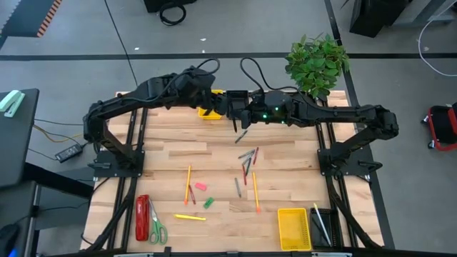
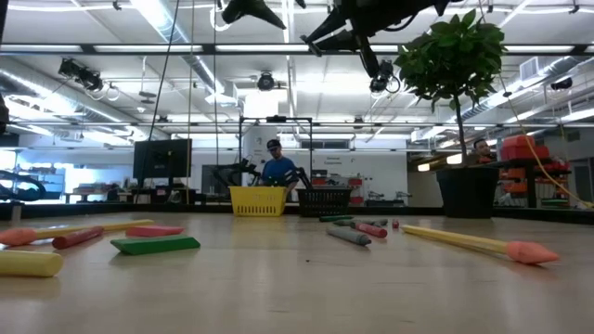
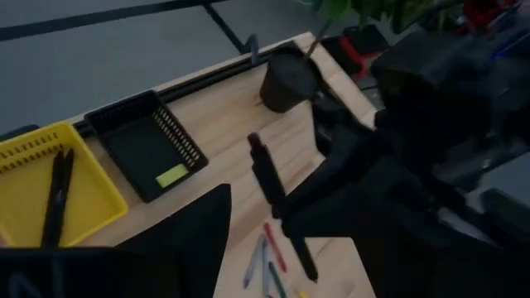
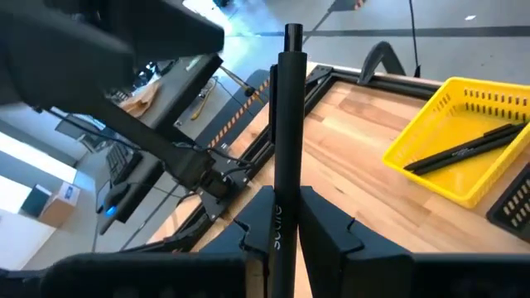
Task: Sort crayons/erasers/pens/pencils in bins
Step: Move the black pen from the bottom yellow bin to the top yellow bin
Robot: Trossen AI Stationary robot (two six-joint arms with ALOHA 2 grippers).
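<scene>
The right gripper (image 4: 284,217) is pinching a black pen (image 4: 291,124), its two fingers (image 4: 325,222) pressed against the barrel around the middle. The pen's long axis runs crosswise to the fingers. From above, the pen (image 1: 236,124) hangs over the far middle of the table (image 1: 214,150), one end tipped down toward the wood. There is pale lettering on the barrel between the fingers, too faint to read.

The left gripper (image 1: 207,100) hovers just beside it over the far yellow bin (image 1: 212,114), its fingers spread and holding nothing. That bin (image 3: 91,194) already has black pens (image 3: 56,199) lying lengthwise in it, and the black bin (image 3: 137,132) next to it holds a yellow eraser (image 3: 172,175).

Crayons (image 1: 246,155), pencils (image 1: 188,182) and erasers (image 1: 201,185) lie scattered mid-table.
</scene>
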